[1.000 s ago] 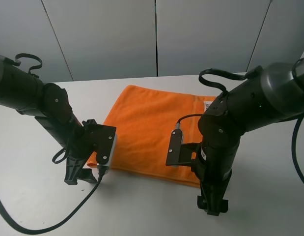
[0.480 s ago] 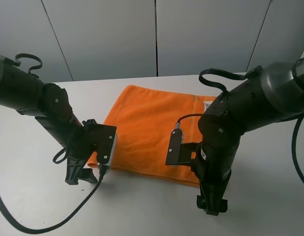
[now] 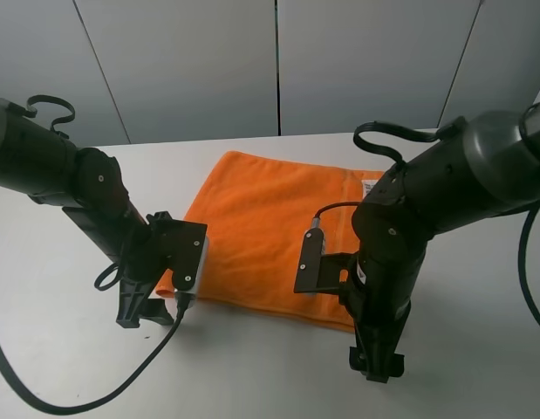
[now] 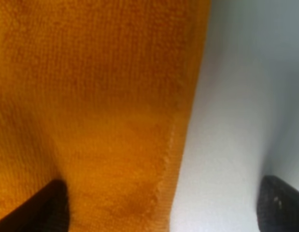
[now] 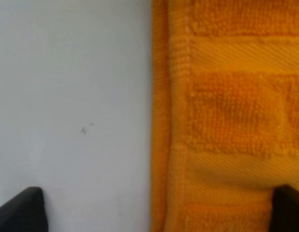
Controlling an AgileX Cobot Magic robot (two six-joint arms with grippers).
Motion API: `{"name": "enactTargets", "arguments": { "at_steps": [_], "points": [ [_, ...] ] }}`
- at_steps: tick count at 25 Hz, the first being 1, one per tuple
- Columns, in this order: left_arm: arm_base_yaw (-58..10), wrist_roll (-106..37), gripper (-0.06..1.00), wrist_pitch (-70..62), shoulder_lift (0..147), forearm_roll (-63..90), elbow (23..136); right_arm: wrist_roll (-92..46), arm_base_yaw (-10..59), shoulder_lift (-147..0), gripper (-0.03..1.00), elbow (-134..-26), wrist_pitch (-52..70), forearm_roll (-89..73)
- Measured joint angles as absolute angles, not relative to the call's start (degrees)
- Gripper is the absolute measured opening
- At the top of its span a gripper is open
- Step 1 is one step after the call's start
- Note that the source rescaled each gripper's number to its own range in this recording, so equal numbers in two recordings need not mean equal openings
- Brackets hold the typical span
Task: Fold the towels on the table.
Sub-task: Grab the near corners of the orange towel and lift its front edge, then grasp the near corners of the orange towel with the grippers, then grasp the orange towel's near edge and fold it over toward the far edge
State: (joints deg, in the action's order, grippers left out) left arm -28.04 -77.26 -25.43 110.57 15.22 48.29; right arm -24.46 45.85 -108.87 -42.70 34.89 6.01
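Towel edge within the wide-open left end effector and wide-open right end effector.

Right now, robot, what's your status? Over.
Both open: left gripper, right gripper, straddling orange towel edges. Towel flat on white table. Nothing blocking.

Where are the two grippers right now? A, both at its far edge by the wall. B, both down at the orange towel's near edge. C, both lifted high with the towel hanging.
B: the left gripper and right gripper sit low at the near corners of the towel, which lies flat on the table.
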Motion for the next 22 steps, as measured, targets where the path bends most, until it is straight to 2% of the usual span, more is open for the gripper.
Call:
{"name": "enactTargets", "arguments": {
  "at_steps": [4, 6, 7, 8, 9, 10, 11, 12, 13, 22],
  "points": [
    [-28.04, -77.05, 0.99, -25.43, 110.57, 15.44, 48.29, -23.99, 45.85, -108.87, 1.00, -42.70, 34.89, 6.01],
    [-28.04, -76.60, 0.89, -25.16, 110.57, 15.69, 48.29, -23.81, 45.85, -108.87, 0.94, -42.70, 34.45, 5.78],
    [-28.14, -76.17, 0.79, -24.79, 110.59, 15.84, 48.29, -23.30, 45.75, -108.87, 0.85, -42.81, 33.95, 5.65],
    [-28.14, -75.61, 0.59, -24.21, 110.69, 15.82, 48.29, -22.72, 45.75, -108.87, 0.74, -42.81, 33.09, 5.24],
    [-28.18, -74.99, 0.41, -23.72, 110.80, 15.82, 48.29, -22.37, 45.75, -108.87, 0.57, -42.81, 32.36, 5.24],
    [-28.28, -74.37, 0.17, -22.53, 110.80, 15.82, 48.29, -22.37, 45.75, -108.87, 0.37, -42.81, 31.81, 5.46],
    [-28.28, -73.85, 0.06, -21.93, 110.93, 15.69, 48.29, -22.51, 45.75, -108.87, 0.15, -42.92, 31.12, 6.45],
    [-28.28, -73.55, 0.03, -21.64, 110.93, 15.58, 48.29, -22.51, 45.62, -108.91, 0.05, -42.92, 30.83, 7.38],
    [-28.28, -73.11, 0.02, -21.51, 110.93, 15.50, 48.29, -22.51, 45.62, -109.01, 0.01, -42.99, 30.83, 7.82],
    [-28.30, -72.39, 0.01, -22.82, 110.55, 15.05, 49.07, -22.75, 45.62, -108.88, 0.01, -43.95, 32.91, 8.43]
  ]
}}
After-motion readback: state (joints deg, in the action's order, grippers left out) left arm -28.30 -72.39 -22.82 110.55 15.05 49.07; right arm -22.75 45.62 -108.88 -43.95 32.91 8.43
